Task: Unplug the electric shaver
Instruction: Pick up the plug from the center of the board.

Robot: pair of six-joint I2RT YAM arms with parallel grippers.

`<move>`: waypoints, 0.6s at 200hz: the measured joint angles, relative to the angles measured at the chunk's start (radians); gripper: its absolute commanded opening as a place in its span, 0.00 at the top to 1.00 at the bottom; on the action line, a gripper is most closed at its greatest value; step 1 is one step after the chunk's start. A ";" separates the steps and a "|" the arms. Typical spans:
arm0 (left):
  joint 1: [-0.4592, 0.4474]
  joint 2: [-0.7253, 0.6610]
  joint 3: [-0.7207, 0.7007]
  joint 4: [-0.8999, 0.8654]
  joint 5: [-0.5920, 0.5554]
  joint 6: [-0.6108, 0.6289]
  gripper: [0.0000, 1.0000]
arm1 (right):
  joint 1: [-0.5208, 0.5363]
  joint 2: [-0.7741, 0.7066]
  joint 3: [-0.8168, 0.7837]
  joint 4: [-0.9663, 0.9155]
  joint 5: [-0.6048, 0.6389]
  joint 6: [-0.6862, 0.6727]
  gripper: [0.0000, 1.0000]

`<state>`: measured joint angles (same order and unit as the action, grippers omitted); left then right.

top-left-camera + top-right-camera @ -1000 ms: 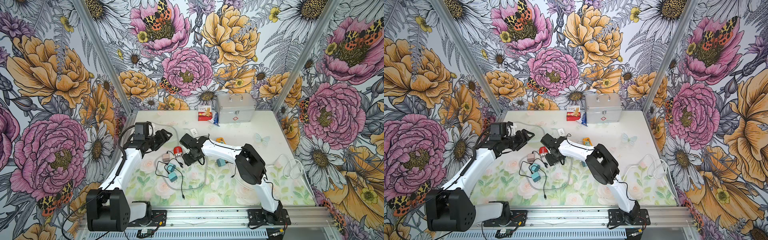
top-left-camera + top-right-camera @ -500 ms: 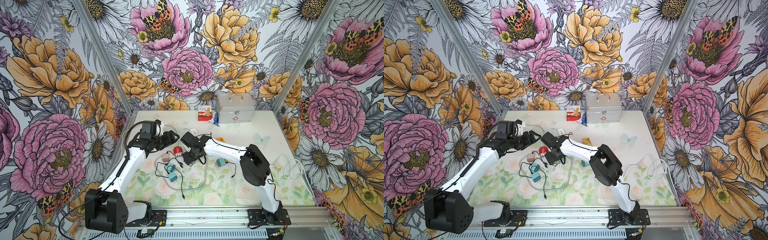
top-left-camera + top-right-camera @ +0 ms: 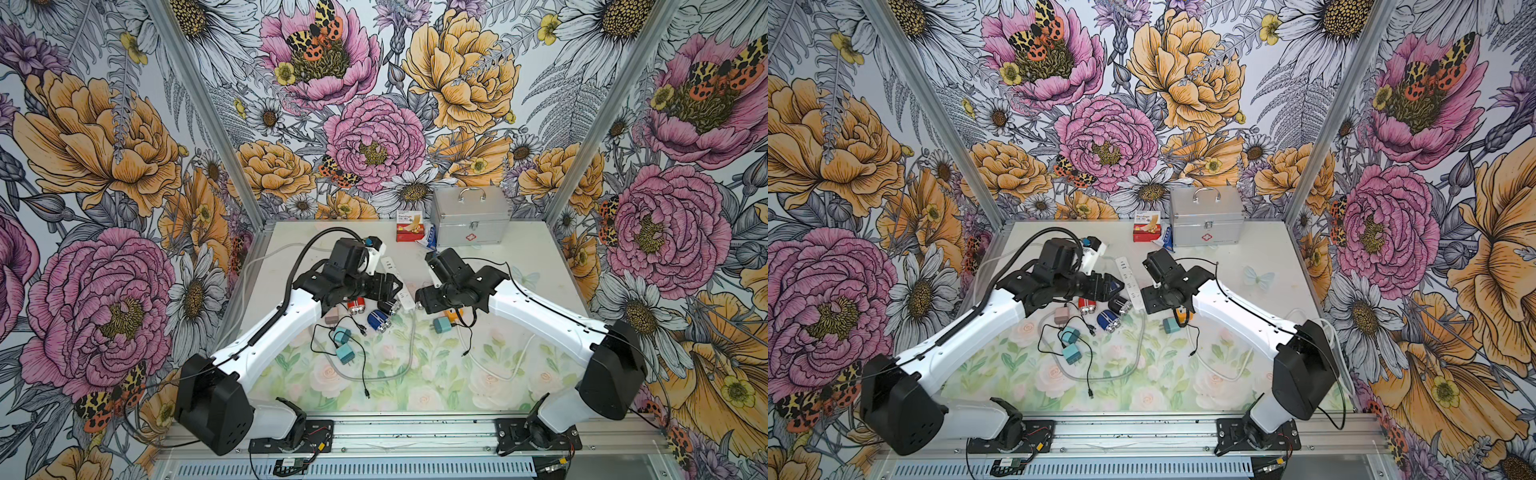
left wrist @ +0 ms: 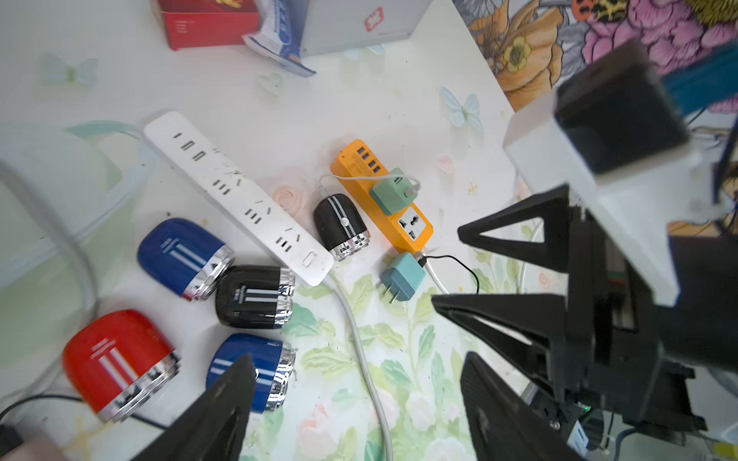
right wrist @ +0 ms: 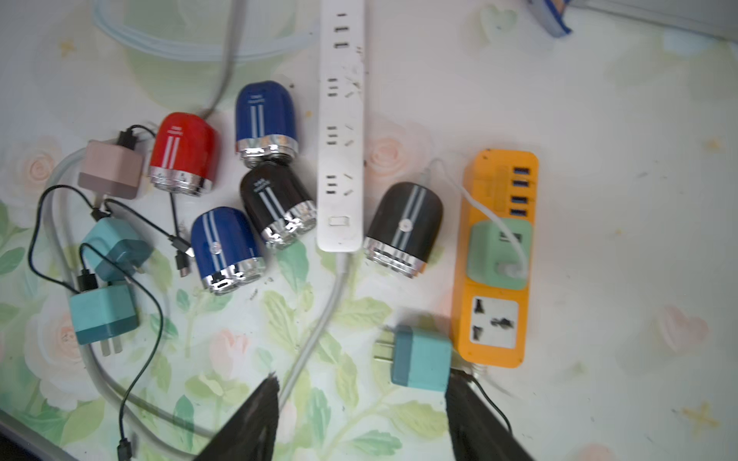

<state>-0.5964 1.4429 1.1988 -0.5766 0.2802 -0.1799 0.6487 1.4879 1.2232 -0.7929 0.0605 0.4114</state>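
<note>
Spread wide and empty, the left claw (image 4: pixel 357 363) hangs its matte black, wedge-shaped fingers above a cluster of shavers; the right claw (image 5: pixel 361 379) is likewise parted and grips nothing, with a lone teal adapter (image 5: pixel 421 359) and its two bare metal prongs lying near one fingertip. The task's black shaver (image 5: pixel 403 223) lies on its side on the floral-printed surface (image 5: pixel 599 159), between the long white power strip (image 5: pixel 341 119) and the stubby orange power strip (image 5: pixel 479 187); its body is a glossy dome with two pale stripes, ending in a chrome band; a thin white cable (image 5: pixel 451 179) curves from its rounded end to a mint-green adapter (image 5: pixel 499 247), cube-shaped, seated in the orange strip. Across the white strip lie a red shaver (image 5: pixel 183 151), a second black shaver (image 5: pixel 275 203) and blue shavers (image 5: pixel 265 115), all with mirror-bright heads; beside them a pink adapter (image 5: pixel 112 171) and teal cube adapters (image 5: pixel 104 315) trail thin black cords. In both top views a ribbed silver metal case (image 3: pixel 469 224) stands at the back.
</note>
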 measured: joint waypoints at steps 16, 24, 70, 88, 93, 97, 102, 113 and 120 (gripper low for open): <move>-0.085 0.136 0.069 0.004 -0.029 0.047 0.16 | -0.087 -0.094 -0.092 -0.008 0.008 0.019 0.30; -0.117 0.201 0.100 0.004 -0.037 0.069 0.16 | -0.134 -0.146 -0.133 -0.014 0.010 0.029 0.30; -0.238 0.485 0.243 -0.002 -0.062 0.164 0.14 | -0.390 -0.340 -0.253 -0.051 -0.024 0.059 0.29; -0.264 0.565 0.276 -0.003 -0.075 0.186 0.14 | -0.446 -0.352 -0.262 -0.064 -0.048 0.059 0.29; -0.270 0.583 0.283 -0.003 -0.080 0.188 0.14 | -0.454 -0.353 -0.263 -0.066 -0.054 0.060 0.29; -0.274 0.597 0.288 -0.003 -0.085 0.191 0.14 | -0.459 -0.352 -0.264 -0.069 -0.058 0.059 0.29; -0.280 0.610 0.291 -0.003 -0.088 0.193 0.14 | -0.462 -0.352 -0.264 -0.071 -0.063 0.059 0.29; -0.290 0.633 0.298 -0.005 -0.098 0.200 0.14 | -0.467 -0.352 -0.265 -0.075 -0.073 0.057 0.29; -0.294 0.644 0.304 -0.008 -0.106 0.206 0.13 | -0.472 -0.349 -0.264 -0.077 -0.077 0.051 0.29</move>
<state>-0.8902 2.0865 1.5028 -0.5850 0.1741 0.0261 0.1768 1.1385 0.9588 -0.8703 -0.0166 0.4625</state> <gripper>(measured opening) 0.864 0.709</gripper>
